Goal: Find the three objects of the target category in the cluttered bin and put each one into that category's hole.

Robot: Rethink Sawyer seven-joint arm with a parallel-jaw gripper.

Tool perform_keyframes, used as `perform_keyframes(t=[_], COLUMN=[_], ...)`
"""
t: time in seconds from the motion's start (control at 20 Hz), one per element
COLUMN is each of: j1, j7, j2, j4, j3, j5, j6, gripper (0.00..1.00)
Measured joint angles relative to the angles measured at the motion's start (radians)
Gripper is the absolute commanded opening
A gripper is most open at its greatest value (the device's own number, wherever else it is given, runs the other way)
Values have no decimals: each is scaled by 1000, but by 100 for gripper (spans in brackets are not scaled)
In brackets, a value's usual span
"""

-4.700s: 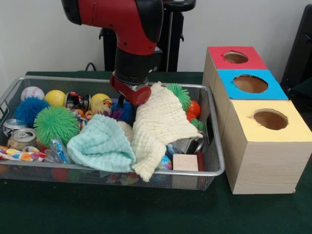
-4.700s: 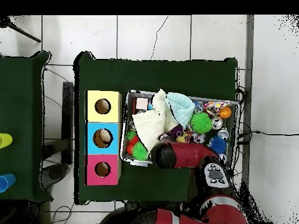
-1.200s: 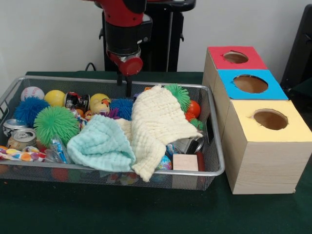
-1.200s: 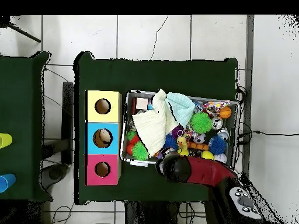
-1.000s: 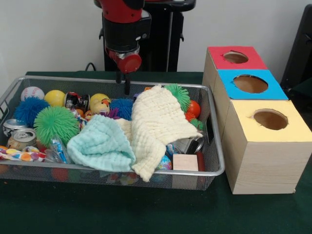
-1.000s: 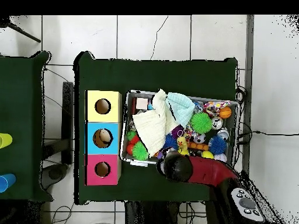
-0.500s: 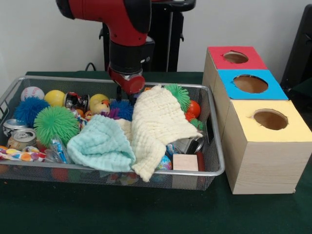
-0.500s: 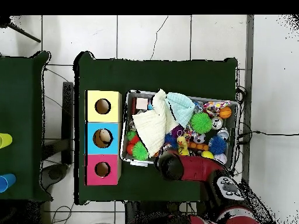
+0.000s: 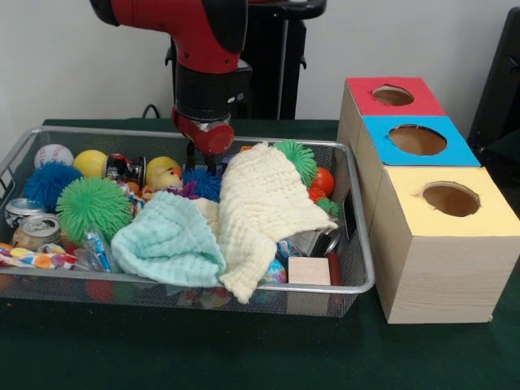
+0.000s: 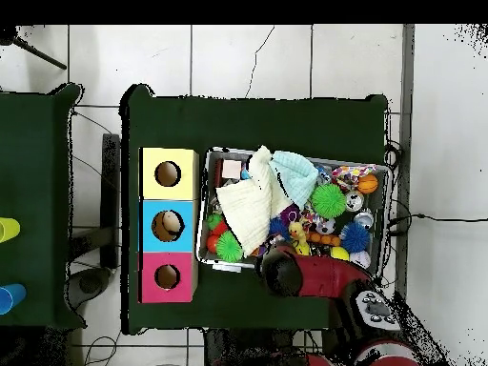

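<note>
Centrally, cluttered bin (image 9: 357,280) on bench w/ end effector (image 9: 203,162) low over its far side, directly above blue spiky ball (image 9: 203,183); jaw state can't tell. Risk, judged: cream cloth (image 9: 260,207) just beside may snag fingers, dragging clutter.

Arm (image 9: 191,32) red and black, enters from top of the front view, elbow bent, black wrist section pointing straight down. Red end cap at wrist's lower end. Gripper (image 9: 203,162) hangs below cap, dark fingers pointing down; too small and dark to tell their spacing. Overhead view: arm (image 10: 319,276) reaches in from the base side, its rounded wrist end directly over the fingers and hiding them.
</note>
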Motion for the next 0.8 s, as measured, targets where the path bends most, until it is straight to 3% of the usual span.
perform_keyframes(t=[0.4,0.8], j1=[-79,-98], j7=[0,0], j2=[-69,-118], j4=[22,30], j3=[51,71], j5=[0,0], j6=[93,147], gripper=[100,100])
